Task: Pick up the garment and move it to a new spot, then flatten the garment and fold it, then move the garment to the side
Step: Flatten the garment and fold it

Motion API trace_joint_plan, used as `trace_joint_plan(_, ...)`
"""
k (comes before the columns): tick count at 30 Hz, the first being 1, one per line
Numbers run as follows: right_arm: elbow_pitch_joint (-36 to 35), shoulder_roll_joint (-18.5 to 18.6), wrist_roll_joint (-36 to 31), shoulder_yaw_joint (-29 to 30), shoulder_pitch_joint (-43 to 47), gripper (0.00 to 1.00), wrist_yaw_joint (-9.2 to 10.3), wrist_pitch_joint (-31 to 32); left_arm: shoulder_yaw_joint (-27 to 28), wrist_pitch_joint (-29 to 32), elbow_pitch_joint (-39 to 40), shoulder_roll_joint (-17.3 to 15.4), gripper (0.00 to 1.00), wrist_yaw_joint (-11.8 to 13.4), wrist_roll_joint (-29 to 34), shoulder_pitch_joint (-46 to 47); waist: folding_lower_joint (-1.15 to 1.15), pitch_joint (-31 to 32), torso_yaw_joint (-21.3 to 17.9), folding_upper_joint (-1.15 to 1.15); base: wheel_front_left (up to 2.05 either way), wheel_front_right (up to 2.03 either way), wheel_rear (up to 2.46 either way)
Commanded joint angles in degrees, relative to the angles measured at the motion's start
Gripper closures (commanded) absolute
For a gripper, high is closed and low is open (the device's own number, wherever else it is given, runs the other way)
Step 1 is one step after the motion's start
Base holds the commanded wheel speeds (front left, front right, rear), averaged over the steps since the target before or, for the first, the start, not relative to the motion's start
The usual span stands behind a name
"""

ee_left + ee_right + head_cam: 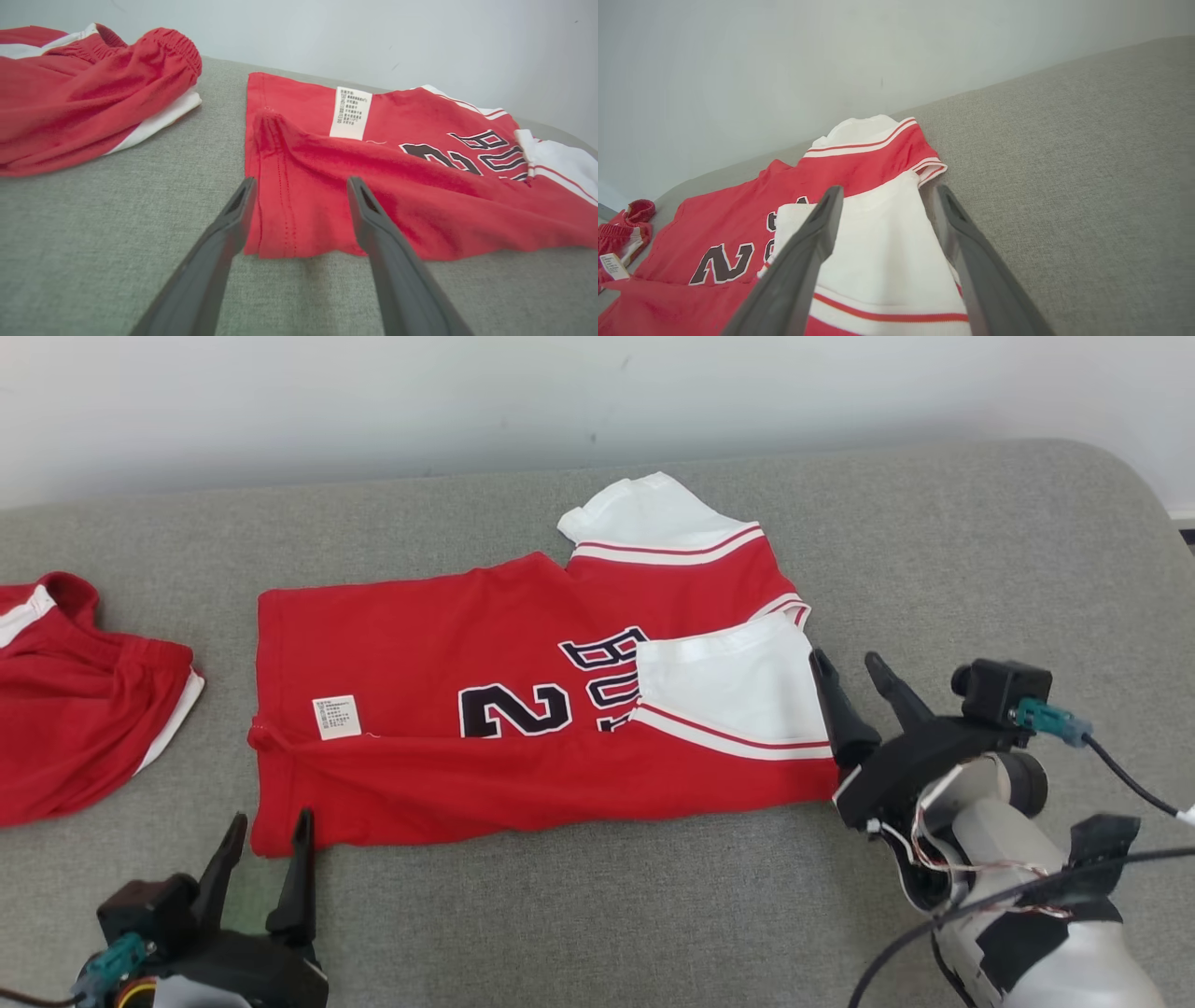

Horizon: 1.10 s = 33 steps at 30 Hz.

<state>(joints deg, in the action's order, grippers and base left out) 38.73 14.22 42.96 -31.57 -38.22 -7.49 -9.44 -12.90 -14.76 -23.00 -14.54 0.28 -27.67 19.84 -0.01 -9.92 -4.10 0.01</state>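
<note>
The garment (448, 653) is a red jersey with white sleeves and dark lettering, lying partly folded on the grey cushion, its near long edge turned over. In the left wrist view its hem corner (285, 200) lies between my open fingers. My left gripper (271, 835) stands open just at that near left corner. My right gripper (859, 674) is open at the jersey's right end, beside the folded white sleeve (738, 686). That sleeve (882, 252) lies under the spread fingers in the right wrist view. Neither gripper holds cloth.
Red shorts with white trim (75, 700) lie bunched at the cushion's left edge, also seen as the red shorts (88, 88) in the left wrist view. A pale wall (560, 392) runs behind the grey cushion (980, 551), whose right end curves off.
</note>
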Motion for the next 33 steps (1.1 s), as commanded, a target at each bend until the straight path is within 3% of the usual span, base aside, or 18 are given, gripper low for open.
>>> trace_joint_plan(1, -0.55, 0.89, -1.05, -0.48, 1.36, 0.0, 0.0, -0.31, 0.25, -0.41, 0.56, -0.06, 0.0, 0.32, 0.63, -1.59, 0.01, 0.25, -0.01, -0.01, 0.0, 0.0, 0.0)
trace_joint_plan(10, -3.61, 3.08, -3.48, 0.9, 6.63, 0.0, 0.0, 1.29, 0.63, -0.41, 0.89, -0.54, 0.0, 0.77, 0.46, -3.83, 0.01, 0.22, -0.25, -0.01, 0.0, 0.0, 0.0)
trace_joint_plan(26, -5.61, 1.76, -10.35, 2.96, 10.32, 0.0, 0.0, 7.08, 0.59, -0.39, -5.71, 0.16, 0.0, -0.67, -0.31, 0.49, 0.01, -2.78, -0.59, -0.01, 0.0, 0.0, 0.0)
trace_joint_plan(27, -5.71, 1.54, -10.46, 3.05, 10.4, 0.09, 0.0, 7.36, 0.58, -0.39, -6.44, 0.23, 0.0, -0.97, -0.45, 0.83, 0.01, -2.9, -0.59, -0.01, 0.0, 0.0, 0.0)
trace_joint_plan(28, -5.71, 1.54, -10.46, 3.05, 10.4, 0.09, 0.0, 7.36, 0.58, -0.39, -6.44, 0.23, 0.0, -0.97, -0.45, 0.83, 0.01, -2.9, -0.59, -0.01, 0.0, 0.0, 0.0)
trace_joint_plan(29, -5.85, 1.34, -10.65, 3.21, 10.49, 0.75, 0.0, 7.53, 0.66, -0.38, -7.07, 0.26, 0.52, -1.22, -0.61, 1.27, 0.01, -2.99, -0.6, -0.01, 0.0, 0.0, 0.0)
trace_joint_plan(30, -5.98, 1.23, -10.83, 3.36, 10.56, 1.0, 0.0, 7.73, 0.71, -0.38, -7.67, 0.32, 0.76, -1.59, -0.65, 1.63, 0.01, -3.07, -0.61, -0.01, 0.0, 0.0, 0.0)
trace_joint_plan(31, -6.14, 1.14, -10.94, 3.5, 10.63, 1.0, 0.0, 7.86, 0.52, -0.39, -8.17, 0.54, 1.0, -1.62, -0.49, 1.8, 0.01, -3.11, -0.62, -0.01, 0.0, 0.0, 0.0)
trace_joint_plan(33, -6.41, 0.94, -11.16, 3.83, 10.78, 1.0, 0.0, 8.14, 0.49, -0.35, -8.67, 0.86, 1.0, -1.9, -0.08, 2.23, 0.01, -3.12, -0.6, -0.01, 0.0, 0.0, 0.0)
